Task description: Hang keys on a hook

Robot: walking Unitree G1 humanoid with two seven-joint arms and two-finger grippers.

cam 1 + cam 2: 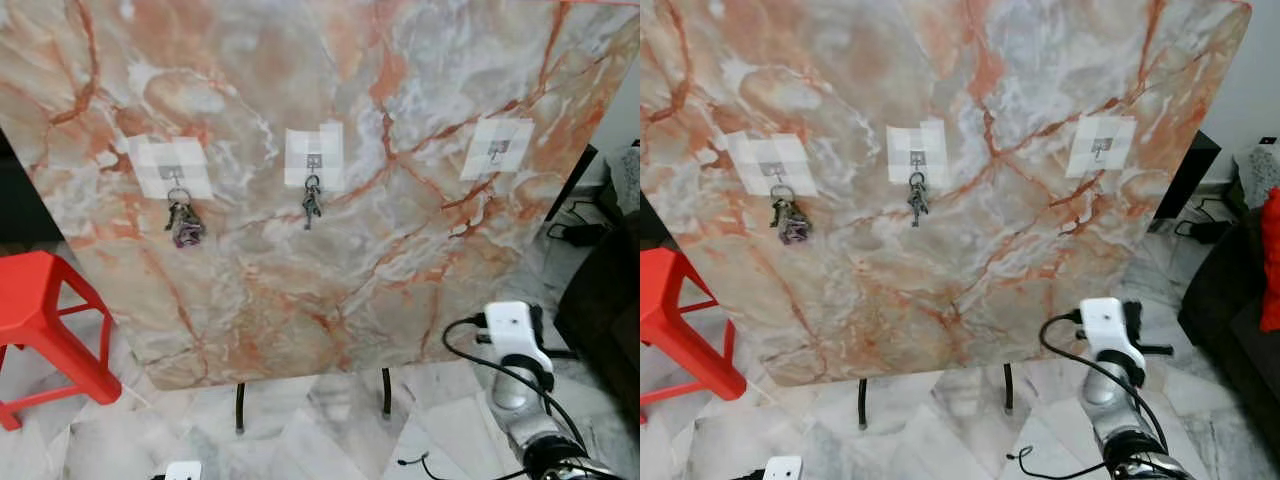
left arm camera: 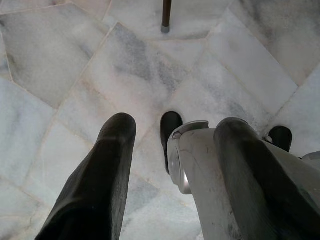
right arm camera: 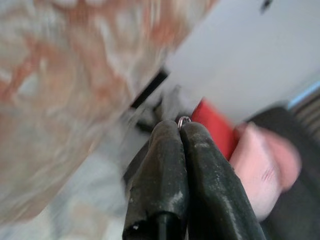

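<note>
**Two hooks filled, third one bare**

We are looking at a marbled orange board (image 1: 330, 250) standing on thin black legs, with three taped hooks in a row. At ten o'clock, a bunch of keys (image 1: 183, 222) is hanging from the left hook (image 1: 172, 176). Near twelve o'clock, a second key set (image 1: 312, 203) is dangling from the middle hook (image 1: 313, 161). Over at two o'clock, the right hook (image 1: 497, 150) is carrying nothing.

Our right arm (image 1: 517, 352) is rising at five o'clock below the board, well apart from the hooks. In the blurred wrist view, the right gripper (image 3: 181, 127) is pinching its fingers tight on a small metal ring (image 3: 183, 120) peeking out at the tips.

The left gripper (image 2: 172, 132) is hanging over the marble floor (image 2: 75, 65), fingers spread wide, gripping nothing. A red stool (image 1: 45, 325) is standing at eight o'clock.
</note>
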